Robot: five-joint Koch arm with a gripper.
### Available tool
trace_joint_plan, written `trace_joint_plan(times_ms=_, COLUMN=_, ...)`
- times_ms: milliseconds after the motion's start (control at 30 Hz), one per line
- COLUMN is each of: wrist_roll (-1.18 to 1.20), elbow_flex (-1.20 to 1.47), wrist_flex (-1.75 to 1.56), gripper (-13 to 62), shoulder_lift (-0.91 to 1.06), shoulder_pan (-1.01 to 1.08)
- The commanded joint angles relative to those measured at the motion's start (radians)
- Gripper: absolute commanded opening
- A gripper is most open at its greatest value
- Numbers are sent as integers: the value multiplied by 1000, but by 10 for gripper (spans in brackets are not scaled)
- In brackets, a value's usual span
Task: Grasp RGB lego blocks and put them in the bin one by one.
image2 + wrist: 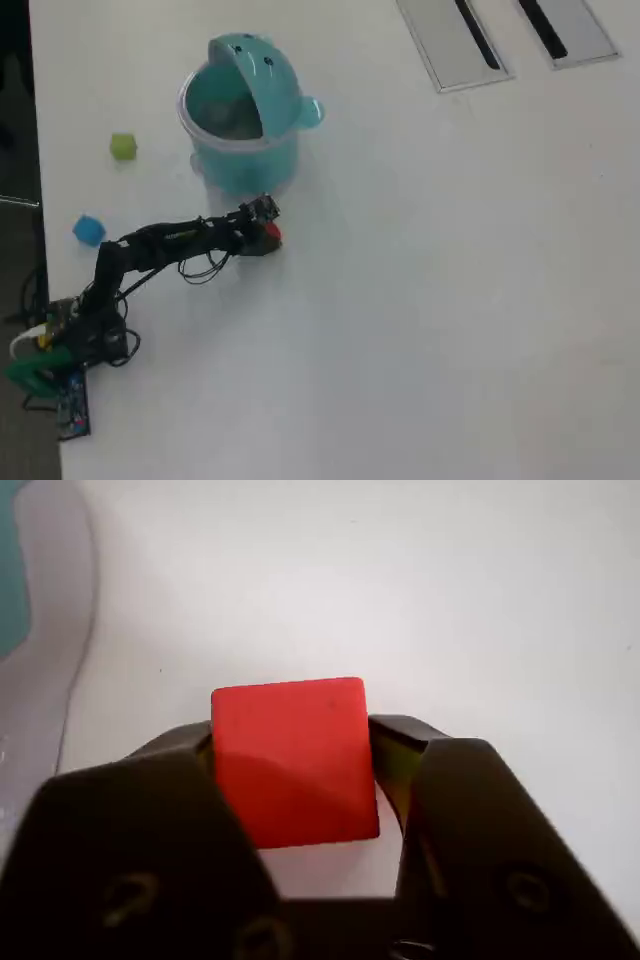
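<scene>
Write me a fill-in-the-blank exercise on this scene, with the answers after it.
1. The gripper holds the ____ block.
2. In the overhead view, the green block lies to the ____ of the bin.
3. The bin's lid is ____.
4. The blue block rests on the ____.

Answers: red; left; open; table

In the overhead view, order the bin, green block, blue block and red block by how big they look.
1. bin, by far the largest.
2. green block and blue block, too alike to rank.
3. red block, smallest showing, but partly hidden in the claw, so unsure.
</scene>
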Motion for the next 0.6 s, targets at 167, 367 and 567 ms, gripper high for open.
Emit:
trace_joint_plan(times_ms=167, wrist_roll=-21, elbow_flex=-100, wrist_flex=29, gripper=193, shoulder_lift=55, shoulder_pan=-20)
trace_joint_plan(times_ms=367, wrist_roll=-21, elbow_flex=-75, wrist_flex=21, gripper=164, shoulder_lift=144, shoulder_pan=-44)
trace_joint_plan(times_ms=567, wrist_roll=-20, elbow_flex=-23, wrist_flex=0, gripper=164, shoulder_lift=253, shoulder_pan=-60)
